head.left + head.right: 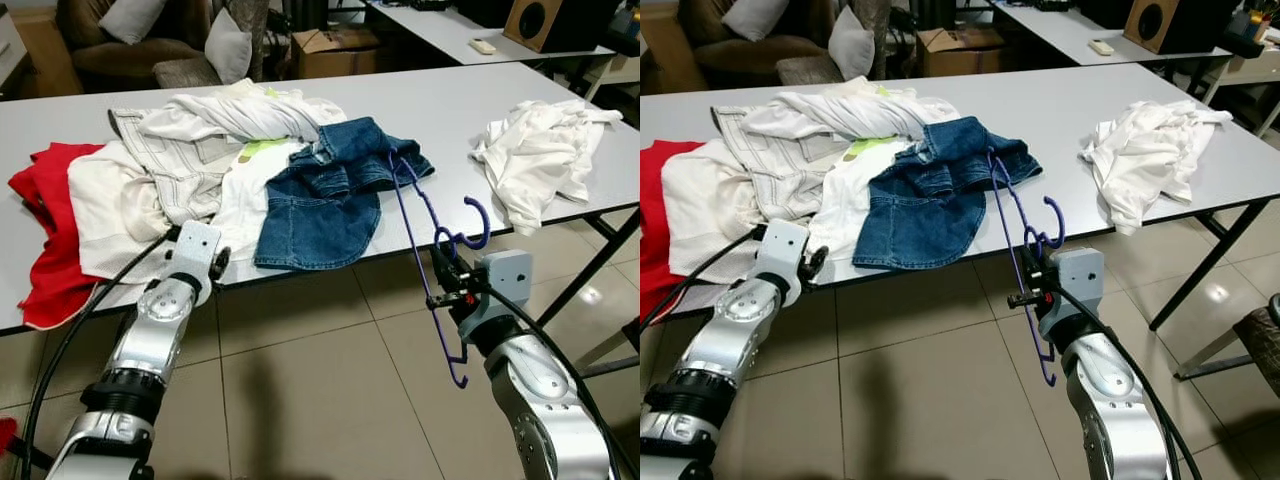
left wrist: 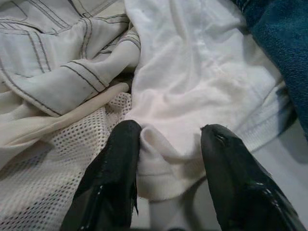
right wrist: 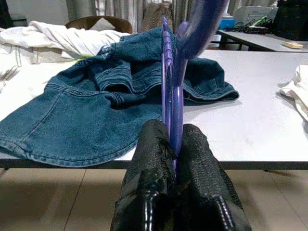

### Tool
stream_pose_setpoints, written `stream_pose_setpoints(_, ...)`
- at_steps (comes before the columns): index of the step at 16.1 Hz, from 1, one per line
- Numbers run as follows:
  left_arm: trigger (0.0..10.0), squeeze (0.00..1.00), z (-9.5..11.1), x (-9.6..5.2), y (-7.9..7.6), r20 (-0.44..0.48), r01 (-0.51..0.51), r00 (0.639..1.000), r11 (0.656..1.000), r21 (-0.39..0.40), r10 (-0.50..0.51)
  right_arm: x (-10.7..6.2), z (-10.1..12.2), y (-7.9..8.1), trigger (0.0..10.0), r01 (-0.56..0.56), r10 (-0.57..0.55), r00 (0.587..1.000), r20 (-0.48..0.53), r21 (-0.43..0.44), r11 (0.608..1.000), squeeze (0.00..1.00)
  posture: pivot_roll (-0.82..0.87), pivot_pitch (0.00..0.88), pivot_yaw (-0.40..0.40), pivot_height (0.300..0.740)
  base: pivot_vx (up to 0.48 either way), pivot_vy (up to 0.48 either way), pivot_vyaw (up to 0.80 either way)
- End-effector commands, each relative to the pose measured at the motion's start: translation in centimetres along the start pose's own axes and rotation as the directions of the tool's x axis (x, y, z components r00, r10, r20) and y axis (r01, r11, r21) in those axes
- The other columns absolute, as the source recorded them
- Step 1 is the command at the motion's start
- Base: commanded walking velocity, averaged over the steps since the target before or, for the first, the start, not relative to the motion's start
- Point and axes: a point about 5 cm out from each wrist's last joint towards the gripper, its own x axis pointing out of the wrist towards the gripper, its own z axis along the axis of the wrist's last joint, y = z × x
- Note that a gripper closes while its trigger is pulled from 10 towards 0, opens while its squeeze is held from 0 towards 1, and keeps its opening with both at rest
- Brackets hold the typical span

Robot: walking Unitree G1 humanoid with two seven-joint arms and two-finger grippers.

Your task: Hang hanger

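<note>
A purple plastic hanger (image 1: 420,222) stands on edge in front of the table, its hook (image 1: 478,222) curling right. My right gripper (image 1: 443,272) is shut on the hanger's neck (image 3: 172,103), just off the table's front edge. One end of the hanger reaches up in front of the blue denim garment (image 1: 330,195); the other hangs down toward the floor. My left gripper (image 2: 169,139) stands open at the front edge, its fingers (image 2: 111,163) either side of a fold of white cloth (image 2: 192,86).
A pile of clothes lies on the grey table (image 1: 450,105): a red garment (image 1: 45,220), cream and striped pieces (image 1: 150,170), a white shirt (image 1: 545,150) apart at the right. Table legs (image 1: 590,265) stand at the right. Tiled floor (image 1: 320,380) lies below.
</note>
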Motion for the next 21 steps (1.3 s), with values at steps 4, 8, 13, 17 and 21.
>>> stream_pose_setpoints(4, 0.0, 0.0, 0.0, 0.3, -0.2, 0.01, 0.01, 1.0, 1.0, -0.01, -0.01, 0.0, 0.4, -0.3, 10.0, 0.008, -0.008, 1.0, 0.005, -0.012, 1.0, 0.0, -0.21, 0.0, -0.006, 0.74, 0.0, 0.0, 0.0)
stream_pose_setpoints(8, 0.0, 0.0, -0.1, 0.3, -0.3, 0.011, 0.015, 1.0, 1.0, -0.004, -0.015, 0.0, 0.4, -0.4, 10.0, 0.004, -0.004, 1.0, 0.001, -0.017, 1.0, 0.0, -0.21, 0.0, -0.009, 0.74, 0.0, 0.0, 0.0)
stream_pose_setpoints(13, 0.0, 0.0, 0.6, 0.4, -0.4, 0.057, 0.025, 0.998, 0.999, -0.046, -0.023, 0.0, 0.2, -0.4, 10.0, 0.01, -0.01, 1.0, -0.006, -0.017, 1.0, 0.0, -0.21, 0.0, -0.006, 0.74, 0.0, 0.0, 0.0)
stream_pose_setpoints(17, 0.0, 0.0, 1.0, 0.4, -0.3, 0.083, 0.027, 0.996, 0.995, -0.1, -0.019, -0.1, 0.1, -0.4, 10.0, 0.017, -0.017, 1.0, -0.009, -0.018, 1.0, 0.0, -0.21, 0.0, -0.001, 0.74, 0.0, 0.0, 0.0)
stream_pose_setpoints(21, 0.0, 0.0, 3.6, 0.9, 0.6, 0.171, 0.034, 0.985, 0.977, -0.211, 0.003, 0.0, 0.1, -0.5, 10.0, 0.024, -0.025, 1.0, -0.008, -0.022, 0.999, 0.0, -0.21, 0.0, 0.002, 0.74, 0.0, 0.0, 0.0)
